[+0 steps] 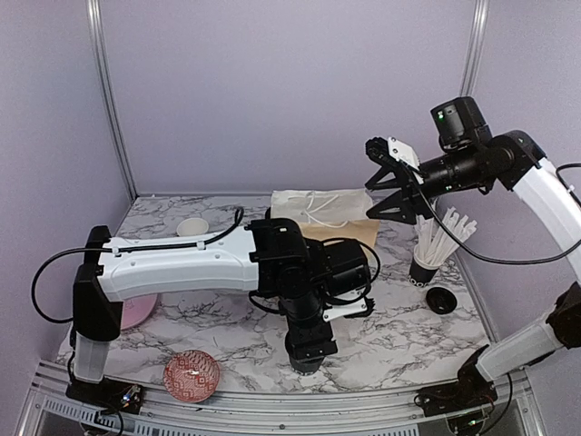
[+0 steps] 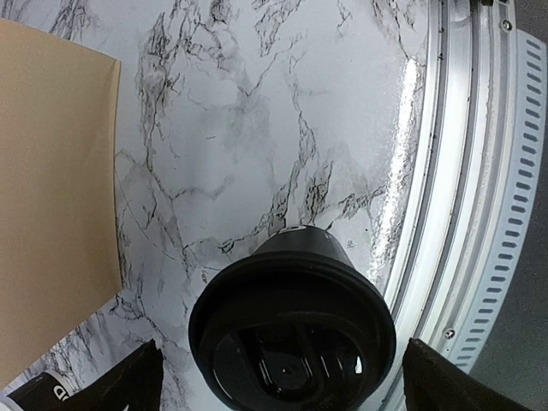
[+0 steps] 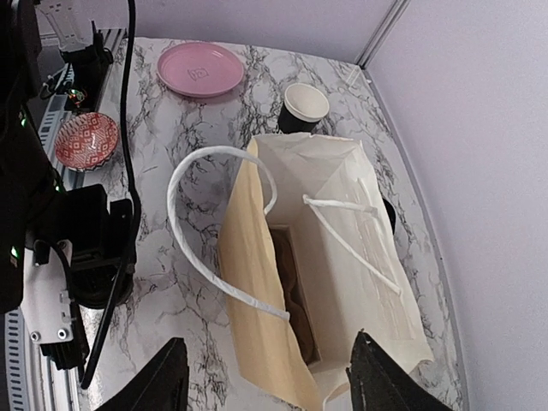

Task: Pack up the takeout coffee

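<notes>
A black takeout coffee cup (image 2: 291, 330) with a black lid stands near the table's front rail. My left gripper (image 2: 282, 349) hangs over it, open, one finger on each side, with a gap between each finger and the lid. In the top view that gripper (image 1: 307, 356) hides the cup. A second black cup (image 3: 305, 104) with a white lid stands at the back left (image 1: 192, 227). The paper bag (image 3: 342, 257) stands open with white handles. My right gripper (image 3: 270, 339) is open and empty above it, raised high (image 1: 378, 180).
A black cup of white straws (image 1: 434, 250) and a small black lid (image 1: 442, 300) stand right of the bag (image 1: 322, 211). A pink plate (image 3: 201, 68) lies at the left and a red patterned bowl (image 1: 192, 375) near the front rail (image 2: 462, 171).
</notes>
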Controlling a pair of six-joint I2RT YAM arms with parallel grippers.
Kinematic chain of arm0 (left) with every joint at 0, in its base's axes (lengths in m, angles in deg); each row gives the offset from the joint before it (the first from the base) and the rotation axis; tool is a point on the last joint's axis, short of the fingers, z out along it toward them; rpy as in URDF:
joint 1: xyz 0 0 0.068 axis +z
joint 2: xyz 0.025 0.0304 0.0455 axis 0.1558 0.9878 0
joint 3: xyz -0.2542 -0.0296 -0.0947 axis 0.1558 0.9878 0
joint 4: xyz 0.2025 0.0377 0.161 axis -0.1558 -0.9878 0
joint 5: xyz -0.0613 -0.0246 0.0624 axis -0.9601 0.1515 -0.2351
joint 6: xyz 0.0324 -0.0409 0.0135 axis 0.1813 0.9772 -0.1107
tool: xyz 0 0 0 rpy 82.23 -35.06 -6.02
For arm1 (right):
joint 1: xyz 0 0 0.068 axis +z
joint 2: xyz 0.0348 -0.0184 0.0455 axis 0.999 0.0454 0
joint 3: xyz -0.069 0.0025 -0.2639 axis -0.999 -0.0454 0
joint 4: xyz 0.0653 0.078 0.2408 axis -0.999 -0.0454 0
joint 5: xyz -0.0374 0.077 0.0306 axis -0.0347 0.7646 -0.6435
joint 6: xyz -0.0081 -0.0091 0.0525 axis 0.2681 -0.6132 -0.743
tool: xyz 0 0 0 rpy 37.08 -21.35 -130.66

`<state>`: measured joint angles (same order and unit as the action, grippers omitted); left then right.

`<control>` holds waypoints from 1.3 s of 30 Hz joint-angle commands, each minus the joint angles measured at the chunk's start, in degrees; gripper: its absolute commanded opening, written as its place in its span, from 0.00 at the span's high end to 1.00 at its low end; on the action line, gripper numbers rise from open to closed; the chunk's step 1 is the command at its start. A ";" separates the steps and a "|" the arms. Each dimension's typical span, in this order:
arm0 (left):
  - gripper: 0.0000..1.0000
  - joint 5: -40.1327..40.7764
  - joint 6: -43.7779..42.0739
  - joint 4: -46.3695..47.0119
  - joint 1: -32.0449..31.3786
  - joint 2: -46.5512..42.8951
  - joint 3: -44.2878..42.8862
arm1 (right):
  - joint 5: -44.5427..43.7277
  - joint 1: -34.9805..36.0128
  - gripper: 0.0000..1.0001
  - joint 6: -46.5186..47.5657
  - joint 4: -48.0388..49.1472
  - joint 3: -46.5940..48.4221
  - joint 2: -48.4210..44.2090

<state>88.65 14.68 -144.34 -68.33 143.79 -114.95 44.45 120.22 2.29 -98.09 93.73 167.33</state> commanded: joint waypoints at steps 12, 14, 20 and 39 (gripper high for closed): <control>0.01 15.55 10.43 18.99 11.38 -33.29 19.63 | 0.64 14.94 0.47 7.96 -4.07 -16.27 -4.56; 0.01 16.74 14.89 21.83 15.04 -33.92 21.31 | -1.95 18.73 0.44 7.63 -2.39 -17.35 -2.14; 0.01 31.40 25.67 28.53 19.88 -35.12 26.19 | -6.27 24.57 0.36 3.24 6.26 -18.82 5.60; 0.01 33.14 24.50 35.50 22.54 -41.21 37.51 | -11.09 30.66 0.19 3.56 3.59 -17.97 15.92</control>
<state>121.85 39.21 -110.55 -46.37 104.49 -78.45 35.12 149.68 5.63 -93.24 74.54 182.61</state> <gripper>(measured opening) 0.988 0.812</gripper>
